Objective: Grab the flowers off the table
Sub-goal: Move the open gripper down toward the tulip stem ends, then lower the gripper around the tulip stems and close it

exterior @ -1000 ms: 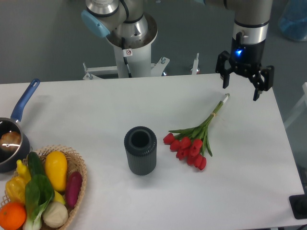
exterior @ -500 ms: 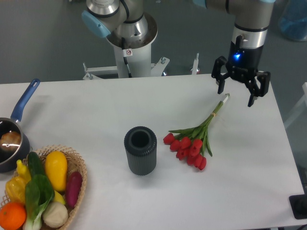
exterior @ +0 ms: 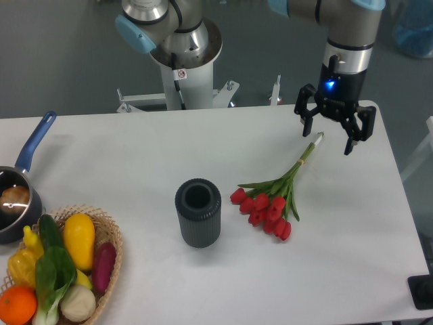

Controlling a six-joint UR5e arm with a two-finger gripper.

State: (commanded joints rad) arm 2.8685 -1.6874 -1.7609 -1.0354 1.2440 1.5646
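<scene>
No writing can be read. The flowers (exterior: 274,196) lie right of centre on the table (exterior: 135,156), claw (exterior: 328,139) spread above their stem end. A basket (exterior: 108,261) at near left holds vegetables (exterior: 57,271).

The gripper (exterior: 327,138) hangs above the far right part of the table (exterior: 135,156) with its fingers spread apart, directly over the stem end of the flowers (exterior: 274,196). The flowers lie flat on the table, red buds toward the near side, stems pointing toward the gripper. A dark ribbed cylindrical vase (exterior: 198,212) stands upright left of the buds. A basket of vegetables (exterior: 64,267) and a blue-handled pot (exterior: 17,196) sit at the left edge.
</scene>
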